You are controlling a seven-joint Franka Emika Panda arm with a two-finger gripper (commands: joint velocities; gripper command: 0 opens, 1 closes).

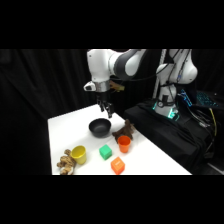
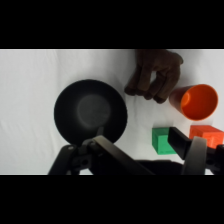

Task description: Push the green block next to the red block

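The green block [image 1: 105, 152] sits on the white table [image 1: 65, 125] near its front edge, and the red block [image 1: 117, 165] lies just in front and to the right of it with a small gap between them. My gripper [image 1: 106, 114] hangs well above the table over the black bowl [image 1: 100, 127], far behind both blocks. In the wrist view the green block [image 2: 161, 140] and the red block [image 2: 207, 135] lie side by side, partly hidden by one finger [image 2: 192, 150]. The gripper [image 2: 149, 144] is open and holds nothing.
An orange-red cup [image 1: 124, 144] stands just behind the blocks, next to a brown soft toy [image 1: 125, 131]. A yellow cup [image 1: 78, 154] and a tan figure [image 1: 65, 162] stand at the front left corner. Dark equipment lies right of the table.
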